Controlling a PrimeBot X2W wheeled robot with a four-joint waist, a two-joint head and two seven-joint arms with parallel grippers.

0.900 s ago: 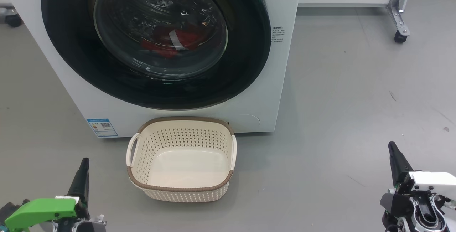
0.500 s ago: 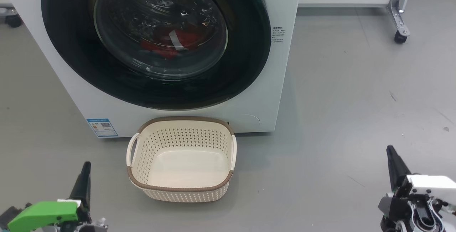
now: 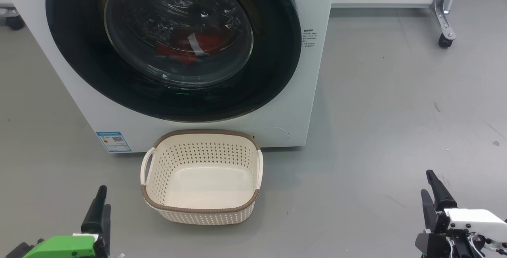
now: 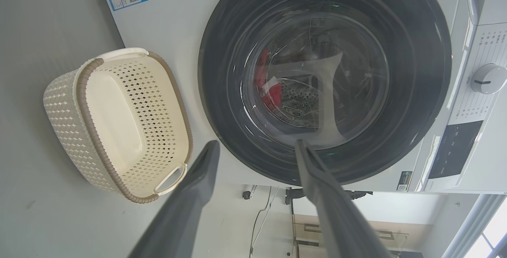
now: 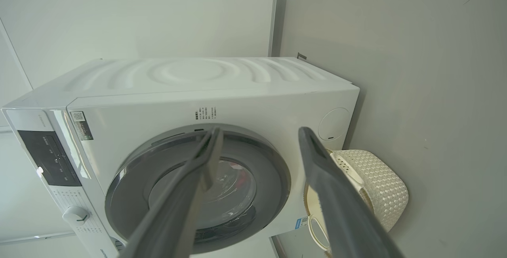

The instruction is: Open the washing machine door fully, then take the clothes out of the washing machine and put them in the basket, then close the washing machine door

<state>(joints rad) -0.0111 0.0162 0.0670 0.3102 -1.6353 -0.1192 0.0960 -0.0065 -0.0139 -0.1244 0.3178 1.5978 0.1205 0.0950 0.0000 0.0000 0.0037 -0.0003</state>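
The washing machine (image 3: pixel 313 83) stands in front of me with its door (image 3: pixel 79 64) shut flat against the front. Through the glass I see the red clothes (image 3: pixel 186 46) lying in the drum, also red clothes (image 4: pixel 263 83) in the left wrist view. The cream basket (image 3: pixel 202 214) sits empty on the floor right below the door. My left gripper (image 3: pixel 103 198) is low at the left, open and empty, well short of the basket. My right gripper (image 3: pixel 426 182) is low at the far right, open and empty. Both wrist views look between spread fingers (image 4: pixel 198 178) (image 5: pixel 328 178) at the door (image 5: pixel 130 186).
Grey floor spreads wide to the right of the washer. A metal leg with a caster (image 3: pixel 445 40) stands at the back right under a white unit, and another caster (image 3: pixel 14 22) sits at the far left. The washer's dial (image 4: pixel 487 77) is on its control panel.
Both grippers have dropped toward the bottom edge of the head view, drawing back from the washer. Door, clothes and basket have not moved.
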